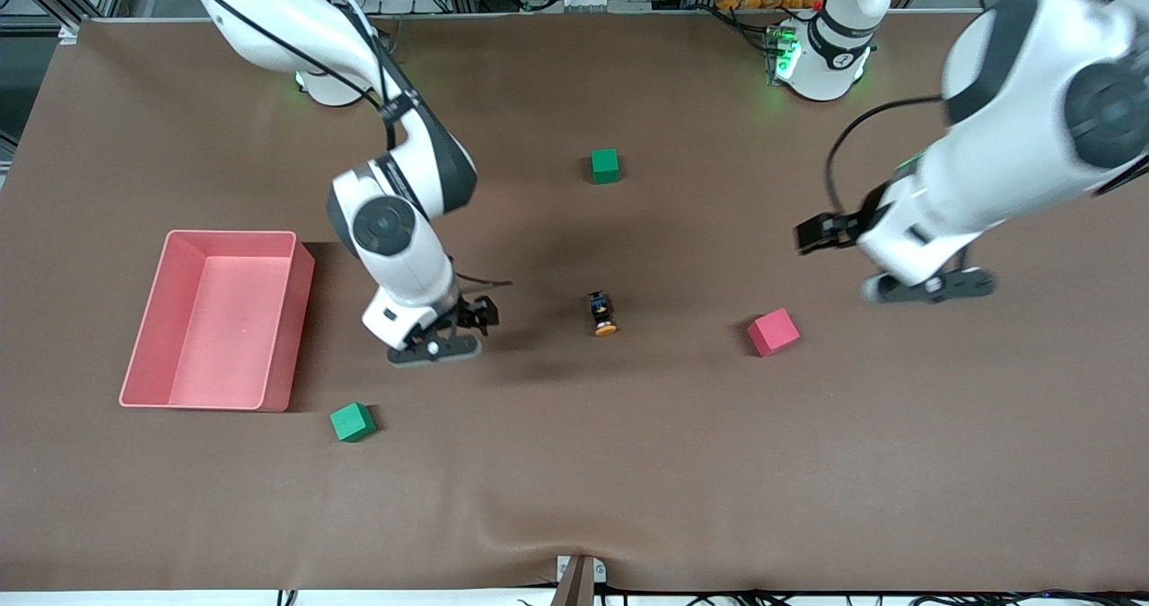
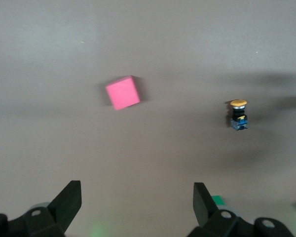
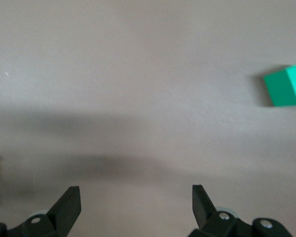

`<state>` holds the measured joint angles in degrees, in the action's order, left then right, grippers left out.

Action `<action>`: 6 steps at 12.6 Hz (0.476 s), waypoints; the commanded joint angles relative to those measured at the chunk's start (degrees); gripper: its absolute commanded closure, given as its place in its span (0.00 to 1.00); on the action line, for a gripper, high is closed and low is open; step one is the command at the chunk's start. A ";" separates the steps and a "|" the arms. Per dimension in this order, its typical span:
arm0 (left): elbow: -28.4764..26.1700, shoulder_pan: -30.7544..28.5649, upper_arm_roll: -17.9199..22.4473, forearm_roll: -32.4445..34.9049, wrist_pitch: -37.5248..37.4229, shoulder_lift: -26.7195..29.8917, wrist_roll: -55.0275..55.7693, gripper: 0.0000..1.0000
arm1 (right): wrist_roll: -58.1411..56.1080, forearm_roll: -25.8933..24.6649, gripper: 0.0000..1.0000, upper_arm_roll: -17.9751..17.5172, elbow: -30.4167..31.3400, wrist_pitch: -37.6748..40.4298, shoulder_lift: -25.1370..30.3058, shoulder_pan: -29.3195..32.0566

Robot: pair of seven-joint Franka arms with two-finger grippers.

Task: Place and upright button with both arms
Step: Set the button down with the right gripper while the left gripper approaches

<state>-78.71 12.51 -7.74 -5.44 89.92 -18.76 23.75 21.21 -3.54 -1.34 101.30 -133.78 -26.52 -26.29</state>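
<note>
1. Front view: button lies on its side mid-worktop, orange cap toward the front camera. Red cube sits beside the button toward the left arm's end. One green cube is farther from the camera than the button; the other green cube is nearer, by the pink bin. Right gripper hovers between bin and button; left gripper is up over the worktop past the red cube.
2. Left wrist view: left gripper spread, empty; button and red cube apart on the worktop.
3. Right wrist view: right gripper spread, empty, over bare worktop; green cube at the edge.
</note>
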 commanded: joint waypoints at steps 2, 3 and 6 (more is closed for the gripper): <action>10.94 5.77 1.58 1.75 1.20 -11.55 7.35 0.00 | -13.25 -1.21 0.00 -0.86 12.33 -1.84 10.68 6.94; 10.86 6.21 1.58 1.66 2.87 -11.65 8.23 0.00 | -17.13 -1.21 0.00 -0.86 13.74 -1.92 12.27 8.79; 10.42 10.07 1.49 1.66 6.04 -13.22 14.98 0.00 | -24.97 -1.21 0.00 -0.86 17.43 -1.40 16.92 12.49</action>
<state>-70.33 19.68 -6.92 -4.88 95.11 -30.60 34.49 -0.42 -3.63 -1.12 113.48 -134.35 -14.75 -15.81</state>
